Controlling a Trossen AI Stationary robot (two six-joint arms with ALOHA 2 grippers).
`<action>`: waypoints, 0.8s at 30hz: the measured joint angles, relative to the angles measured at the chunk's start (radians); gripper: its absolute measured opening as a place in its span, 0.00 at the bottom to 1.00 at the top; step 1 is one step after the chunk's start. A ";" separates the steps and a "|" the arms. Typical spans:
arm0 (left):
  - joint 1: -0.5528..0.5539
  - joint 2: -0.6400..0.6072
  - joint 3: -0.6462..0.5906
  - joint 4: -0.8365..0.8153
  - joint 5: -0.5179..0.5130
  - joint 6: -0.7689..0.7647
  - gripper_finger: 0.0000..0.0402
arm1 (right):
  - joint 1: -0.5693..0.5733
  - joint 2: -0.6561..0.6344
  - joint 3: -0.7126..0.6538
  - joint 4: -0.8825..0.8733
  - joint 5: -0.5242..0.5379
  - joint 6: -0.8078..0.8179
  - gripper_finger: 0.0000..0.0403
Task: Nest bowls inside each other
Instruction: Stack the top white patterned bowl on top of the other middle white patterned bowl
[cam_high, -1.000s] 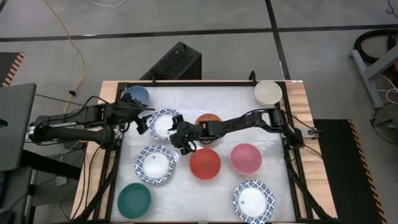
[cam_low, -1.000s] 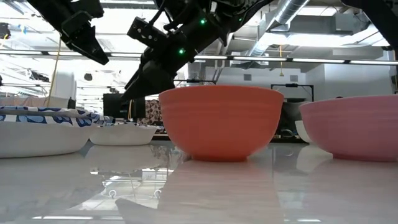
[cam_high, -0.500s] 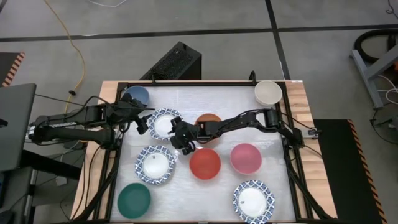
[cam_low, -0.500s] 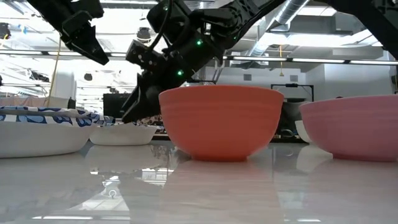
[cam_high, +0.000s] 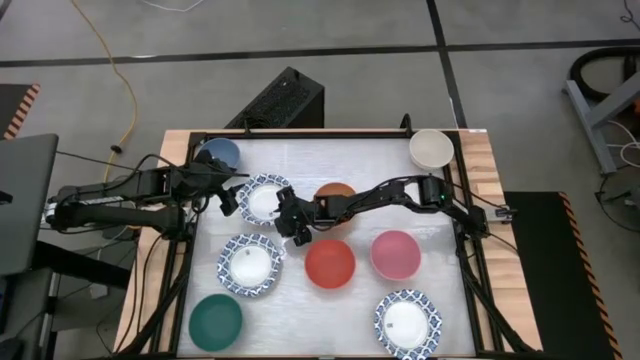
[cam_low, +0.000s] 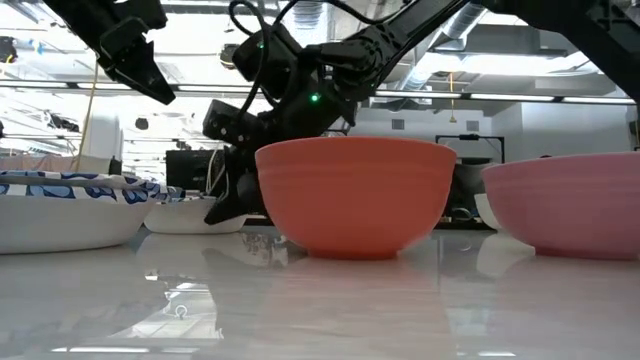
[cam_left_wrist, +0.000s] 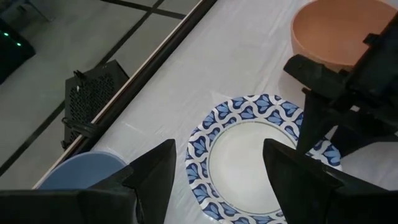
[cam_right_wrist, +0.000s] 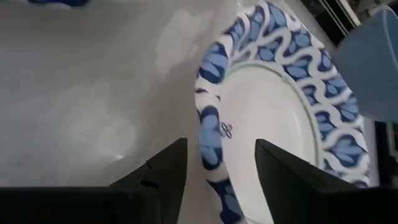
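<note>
A white bowl with a blue patterned rim (cam_high: 263, 198) rests on its base at the table's far left. My right gripper (cam_high: 291, 228) is low at that bowl's near right edge. It is open, one finger inside the rim (cam_right_wrist: 210, 144) and one outside, with a gap on both sides. My left gripper (cam_high: 232, 196) hangs open above the bowl's left side (cam_left_wrist: 249, 163) with nothing in it. The orange bowl (cam_high: 335, 194), red bowl (cam_high: 330, 263) and pink bowl (cam_high: 395, 254) stand apart on the table.
A blue bowl (cam_high: 218, 153) sits at the far left corner and a cream bowl (cam_high: 431, 148) at the far right. Two more patterned bowls (cam_high: 250, 264) (cam_high: 408, 323) and a green bowl (cam_high: 216, 321) stand toward the near edge. Bare table shows along the far middle.
My right gripper has sunk toward the table and moved a little toward the far left, rolling slightly, until its fingers stand astride the patterned bowl's rim. No bowl has moved.
</note>
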 joint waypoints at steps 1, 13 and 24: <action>0.000 0.000 0.000 0.000 0.000 0.000 0.58 | 0.001 0.000 0.000 -0.001 0.018 0.000 0.50; 0.000 0.000 0.000 0.000 0.000 0.000 0.58 | 0.008 -0.002 0.000 0.001 0.123 0.000 0.07; 0.000 0.000 0.000 -0.001 0.000 0.000 0.58 | 0.020 -0.003 0.099 -0.024 0.176 -0.005 0.02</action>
